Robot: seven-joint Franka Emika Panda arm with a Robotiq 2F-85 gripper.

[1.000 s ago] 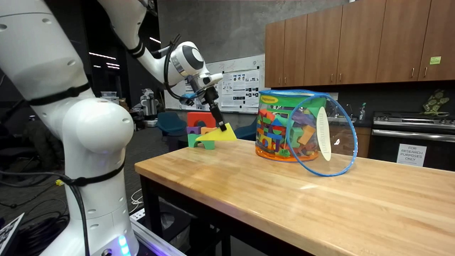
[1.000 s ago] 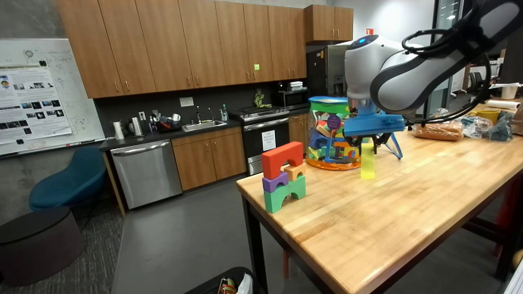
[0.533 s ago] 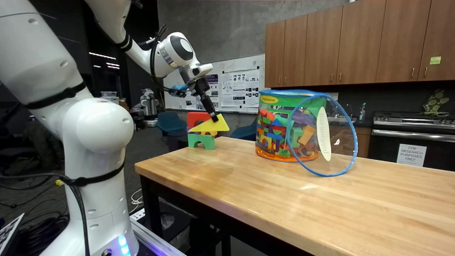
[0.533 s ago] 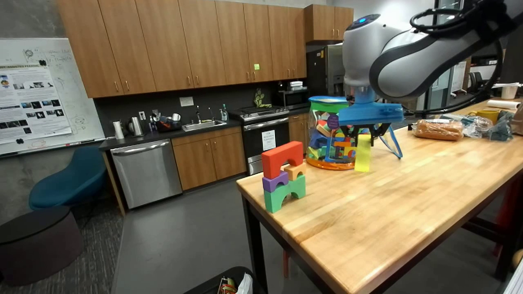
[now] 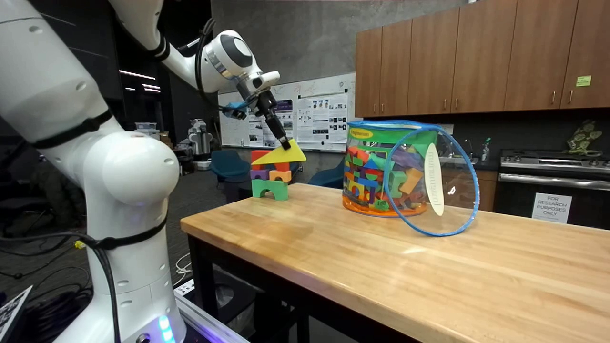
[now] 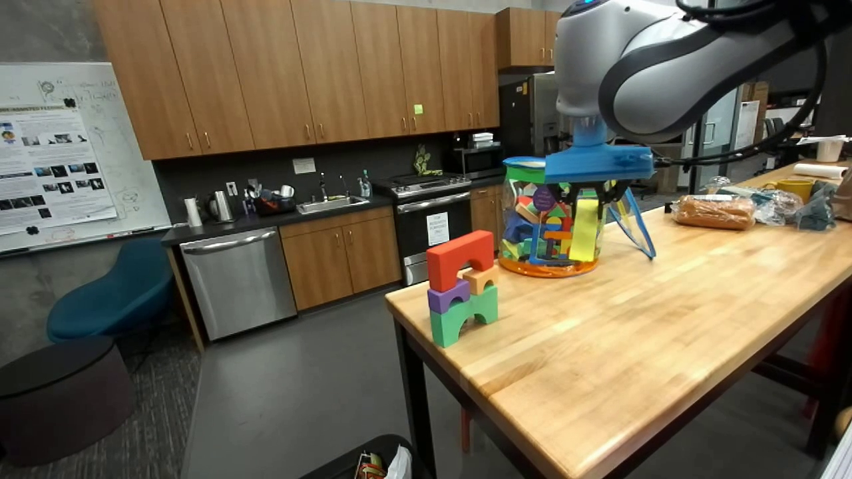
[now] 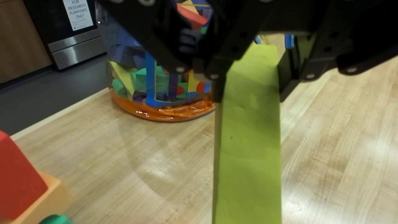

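Higher than before, the yellow block (image 6: 586,229) is hanging above the desk (image 6: 632,346), gripped between my part-open jaws; an exterior view is showing its triangular face (image 5: 292,153), the wrist view mainly its edge (image 7: 250,161).

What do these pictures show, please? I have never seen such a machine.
You see one white, jointed robot arm. At its tip, the black two-fingered end effector grips a yellow triangular foam-like block above a light-brown wooden table. On the table stand a stack of red, purple, orange and green arch-shaped blocks and a clear cylindrical plastic bag, full of coloured blocks, its round lid open. The wide views come from two cameras outside the robot; the close view comes from one on its wrist.
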